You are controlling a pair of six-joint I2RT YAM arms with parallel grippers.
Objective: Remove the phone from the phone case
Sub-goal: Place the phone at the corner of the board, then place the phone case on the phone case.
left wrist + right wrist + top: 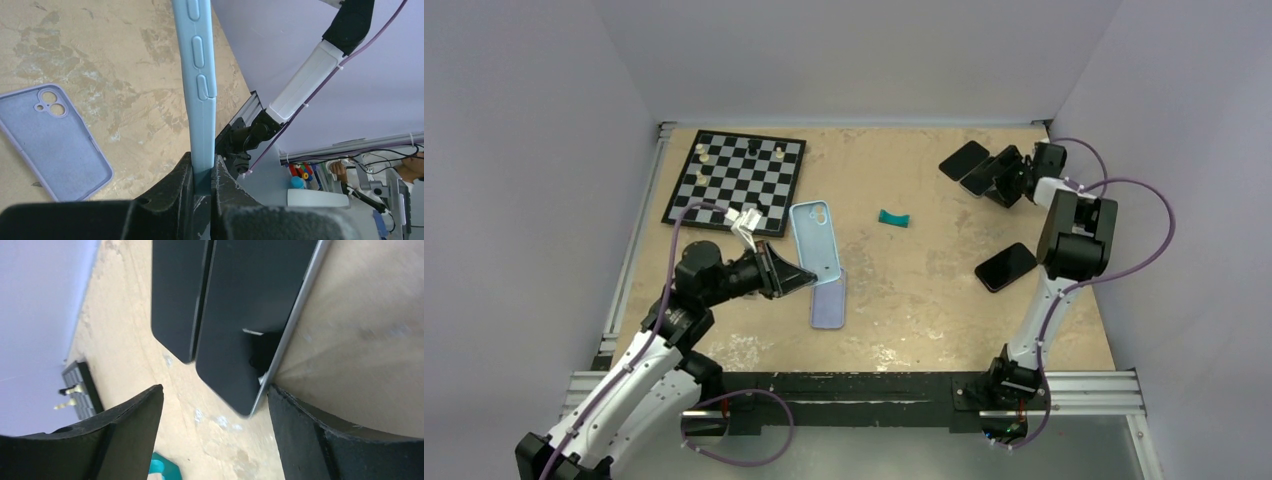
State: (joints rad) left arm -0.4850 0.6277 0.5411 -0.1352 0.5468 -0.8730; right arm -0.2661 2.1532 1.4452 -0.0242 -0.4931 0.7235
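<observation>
My left gripper [792, 279] is shut on the lower edge of a light blue phone case [816, 240], holding it tilted up off the table. The left wrist view shows the case [197, 75] edge-on, pinched between the fingers of the left gripper [202, 175]. No phone shows inside it. At the far right my right gripper [1004, 180] stands open with nothing between its fingers. Just beyond the right gripper [216, 390] a dark phone with a silver edge [250, 305] lies flat on the table. A second dark phone [175, 295] lies beside it.
A purple phone case [829, 300] lies flat below the blue one. A third dark phone [1005, 267] lies at mid right. A chessboard [734, 180] with a few pieces sits at the back left. A small teal object [892, 219] lies mid-table.
</observation>
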